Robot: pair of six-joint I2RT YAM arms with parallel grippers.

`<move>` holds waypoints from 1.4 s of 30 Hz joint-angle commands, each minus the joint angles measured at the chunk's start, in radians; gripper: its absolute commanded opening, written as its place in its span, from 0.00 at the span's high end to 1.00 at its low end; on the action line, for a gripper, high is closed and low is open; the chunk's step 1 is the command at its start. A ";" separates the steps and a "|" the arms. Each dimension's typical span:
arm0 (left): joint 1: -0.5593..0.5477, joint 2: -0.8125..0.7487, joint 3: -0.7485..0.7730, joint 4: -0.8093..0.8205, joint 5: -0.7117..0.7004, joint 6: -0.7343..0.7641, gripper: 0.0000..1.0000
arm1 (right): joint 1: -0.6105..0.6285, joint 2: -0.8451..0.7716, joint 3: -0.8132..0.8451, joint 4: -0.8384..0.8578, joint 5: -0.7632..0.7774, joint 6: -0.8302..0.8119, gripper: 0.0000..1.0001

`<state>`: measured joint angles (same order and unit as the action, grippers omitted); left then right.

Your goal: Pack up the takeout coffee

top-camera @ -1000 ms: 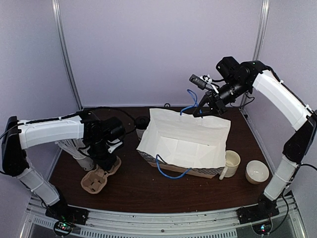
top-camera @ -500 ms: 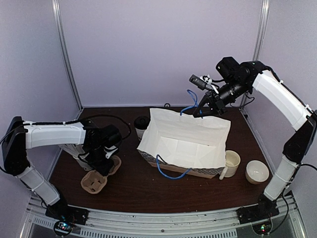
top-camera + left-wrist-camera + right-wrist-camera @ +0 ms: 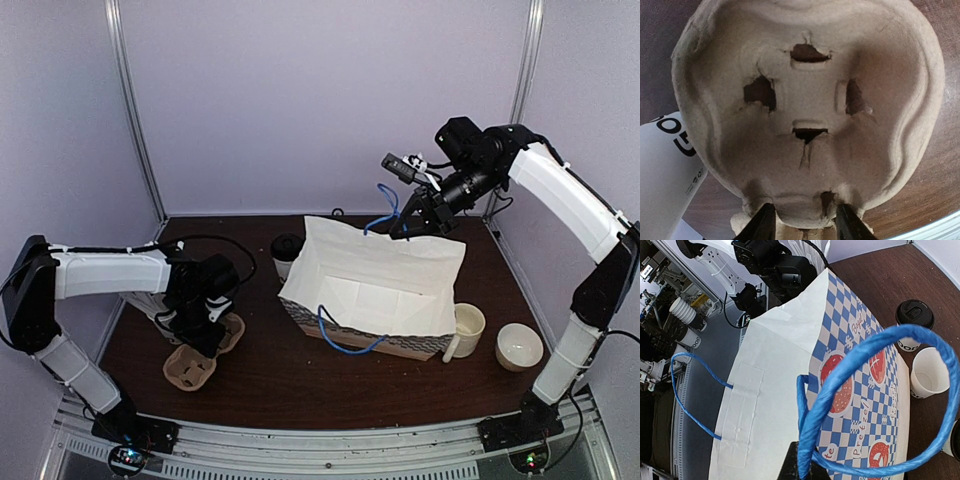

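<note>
The bag (image 3: 775, 350) is printed "Bagel", "Pretzel"; right gripper (image 3: 802, 462) clamps its blue handle (image 3: 837, 375). Beside the bag, a white cup (image 3: 912, 346), black lid (image 3: 914, 313). Left gripper (image 3: 805, 225) straddles carrier (image 3: 810, 100) rim, grip unclear.

Bag (image 3: 375, 290) at table (image 3: 280, 395) centre. Lidded cup (image 3: 287, 247) behind bag's left corner. Cardboard cup tray (image 3: 188, 370) front left. Second cup (image 3: 665, 170) upright just beside tray. Mug (image 3: 467, 328) just right of bag, bowl (image 3: 520, 347) further right.
</note>
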<state>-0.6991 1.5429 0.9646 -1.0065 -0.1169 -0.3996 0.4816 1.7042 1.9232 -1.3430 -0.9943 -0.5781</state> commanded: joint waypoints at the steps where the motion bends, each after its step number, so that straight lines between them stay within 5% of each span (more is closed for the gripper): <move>1: 0.014 -0.008 -0.022 0.034 0.026 -0.015 0.56 | -0.001 -0.020 -0.009 0.001 -0.012 -0.007 1.00; 14: 0.021 -0.044 0.005 -0.004 0.037 -0.019 0.70 | 0.003 -0.027 -0.022 0.009 -0.008 -0.004 1.00; 24: -0.020 -0.189 0.196 -0.080 0.186 -0.002 0.73 | 0.005 -0.016 -0.013 0.010 -0.004 -0.001 1.00; 33: -0.105 -0.241 0.630 -0.103 0.133 0.130 0.76 | 0.005 -0.004 0.013 -0.012 0.000 -0.001 1.00; 38: -0.107 -0.133 0.984 -0.125 0.162 0.285 0.76 | 0.029 -0.002 0.018 -0.019 -0.032 0.023 1.00; 42: -0.162 -0.054 1.114 -0.059 0.259 0.387 0.77 | 0.054 -0.004 0.005 -0.005 -0.048 0.046 1.00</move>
<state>-0.8127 1.4097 1.9999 -1.1194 0.0498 -0.1619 0.5083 1.7042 1.9163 -1.3430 -1.0000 -0.5625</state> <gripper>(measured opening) 0.245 0.006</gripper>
